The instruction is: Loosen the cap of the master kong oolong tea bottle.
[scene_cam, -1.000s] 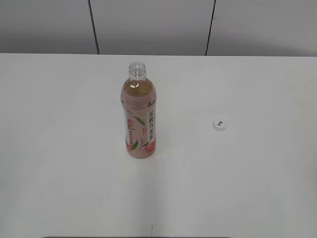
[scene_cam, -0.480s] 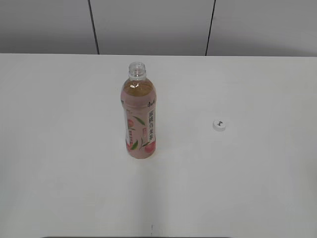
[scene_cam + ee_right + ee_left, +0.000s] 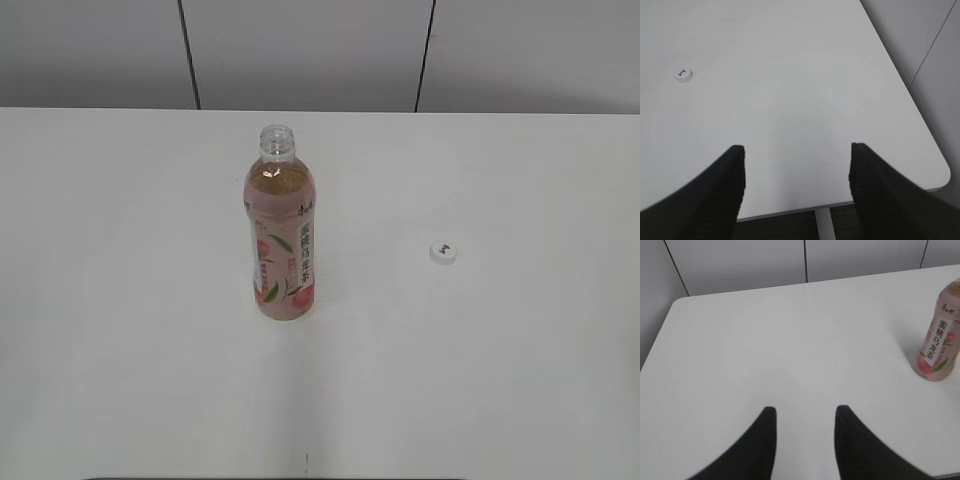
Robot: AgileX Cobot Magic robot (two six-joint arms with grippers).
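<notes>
The master kong oolong tea bottle stands upright at the table's middle, its neck open with no cap on it. It also shows at the right edge of the left wrist view. The white cap lies flat on the table to the bottle's right, apart from it, and shows in the right wrist view. My left gripper is partly closed and empty, far from the bottle. My right gripper is open and empty near the table's front right edge. Neither gripper shows in the exterior view.
The white table carries only the bottle and cap. Its rounded front right corner and a table leg below show in the right wrist view. A grey panelled wall stands behind.
</notes>
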